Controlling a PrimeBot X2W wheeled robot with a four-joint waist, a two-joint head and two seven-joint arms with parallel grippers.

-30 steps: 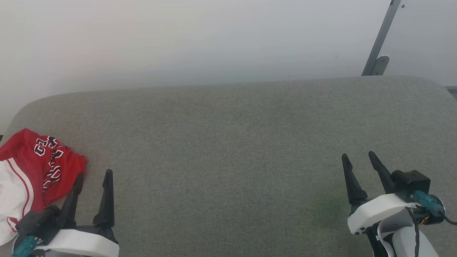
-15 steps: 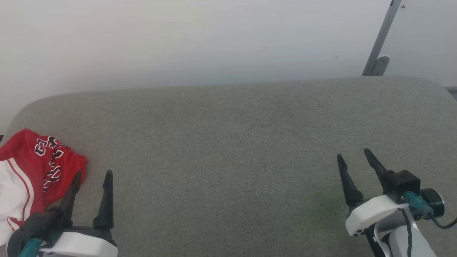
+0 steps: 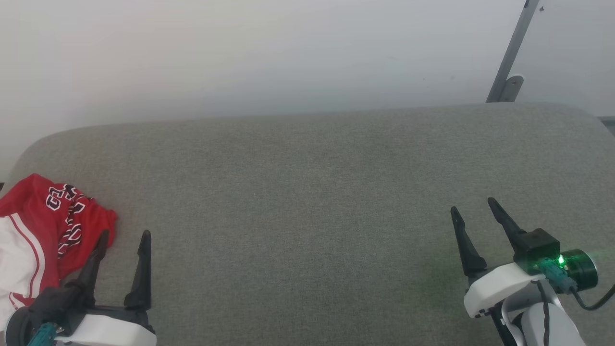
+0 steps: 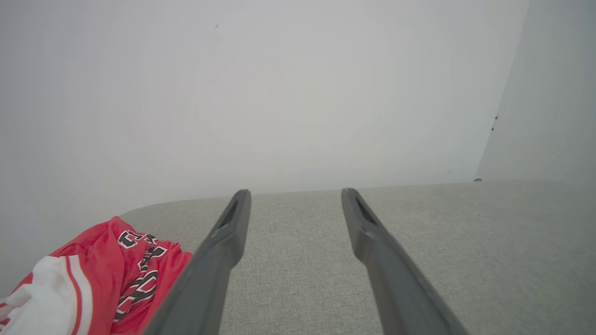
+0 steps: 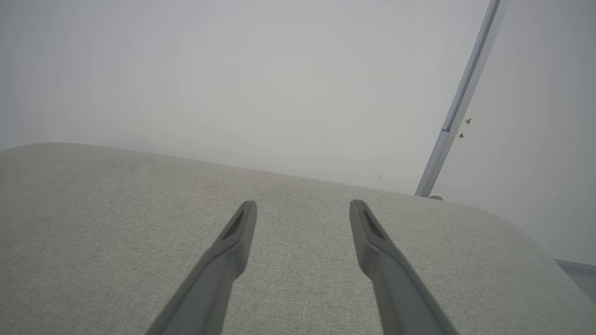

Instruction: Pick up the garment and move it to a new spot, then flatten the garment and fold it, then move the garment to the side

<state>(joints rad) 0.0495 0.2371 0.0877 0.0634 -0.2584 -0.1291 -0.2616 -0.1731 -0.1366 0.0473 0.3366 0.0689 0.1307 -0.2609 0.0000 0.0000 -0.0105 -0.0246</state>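
1. The right gripper (image 5: 302, 204) rises from the bottom edge, its two long dark fingers (image 5: 223, 265) spread wide apart in a V, with nothing between them.
2. Each fingertip has a narrow slot on its inner face.
3. Beneath and beyond the fingers lies a table top covered in grey woven cloth (image 5: 93, 223), plain and flat, with a rounded far edge that curves down at the right.
4. Behind the table stands a pale wall (image 5: 233, 70), softly lit.
5. At the upper right a slim grey metal strip (image 5: 458, 109) slants down the wall to the table's far edge.
6. Two small dark marks (image 5: 464, 128) sit on the wall just beside the strip.
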